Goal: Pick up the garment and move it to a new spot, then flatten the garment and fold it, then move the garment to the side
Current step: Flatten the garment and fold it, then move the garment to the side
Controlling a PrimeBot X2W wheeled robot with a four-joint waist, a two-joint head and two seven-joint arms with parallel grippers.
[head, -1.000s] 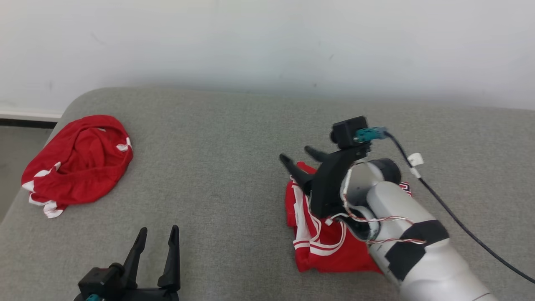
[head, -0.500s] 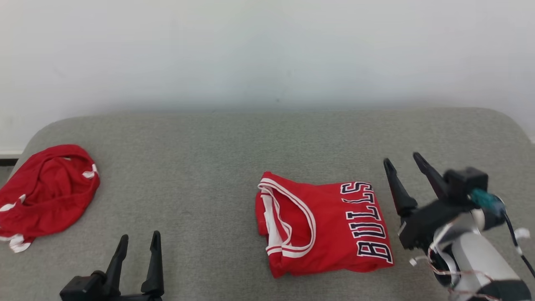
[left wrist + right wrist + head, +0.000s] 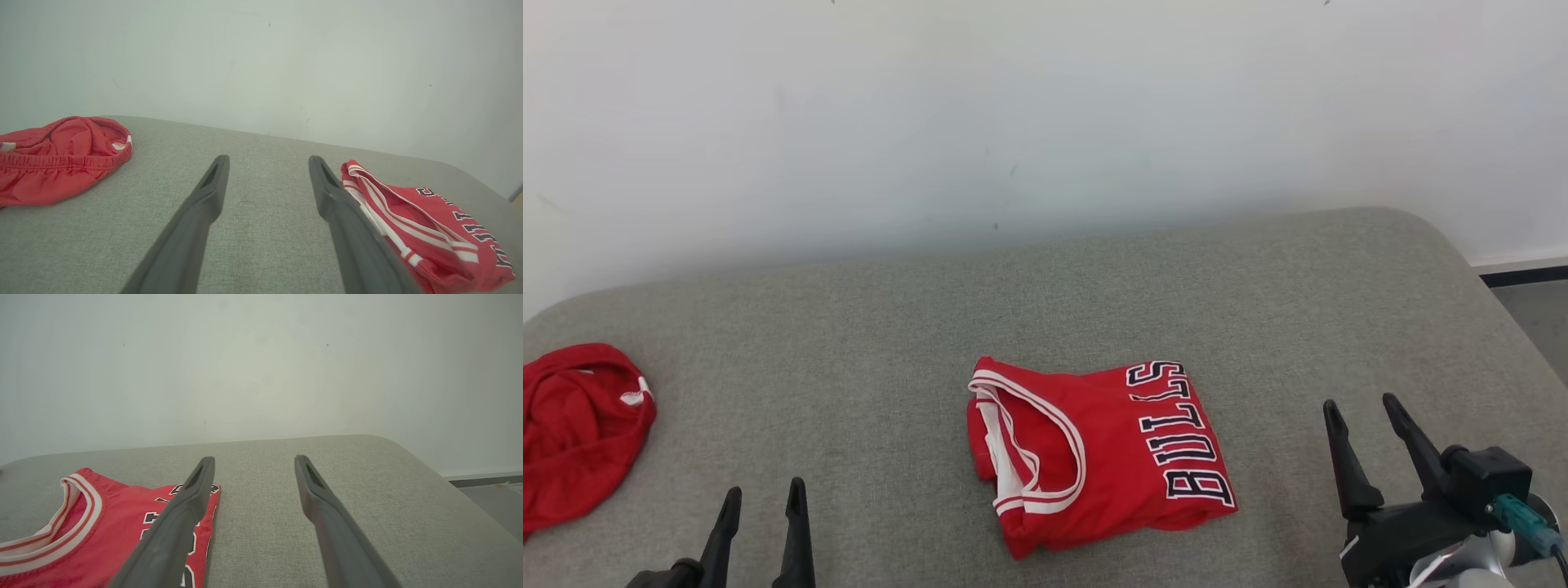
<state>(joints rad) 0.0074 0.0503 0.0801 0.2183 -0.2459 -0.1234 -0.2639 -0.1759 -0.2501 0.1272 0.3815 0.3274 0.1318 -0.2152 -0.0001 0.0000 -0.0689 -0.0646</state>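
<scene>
The garment (image 3: 1094, 457), a red jersey with white trim and dark lettering, lies folded on the grey cushion (image 3: 890, 343), near its middle. My right gripper (image 3: 1359, 404) stands open at the lower right, a little to the right of the jersey and clear of it. At the lower left my left gripper (image 3: 765, 492) is open too, with nothing between its fingers. In the left wrist view the jersey (image 3: 429, 228) lies just right of the left gripper (image 3: 268, 160). The right wrist view has the jersey (image 3: 102, 531) left of the right gripper (image 3: 254, 458).
A second red garment (image 3: 576, 433) lies crumpled at the cushion's far left edge, seen as a heap (image 3: 61, 155) in the left wrist view. A pale wall (image 3: 1045, 122) rises behind the cushion. Floor (image 3: 1535, 310) shows past the cushion's rounded right end.
My right arm has drawn back from above the jersey to the lower right, leaving the folded jersey uncovered. The head camera has turned right, so everything has slid left in its view.
</scene>
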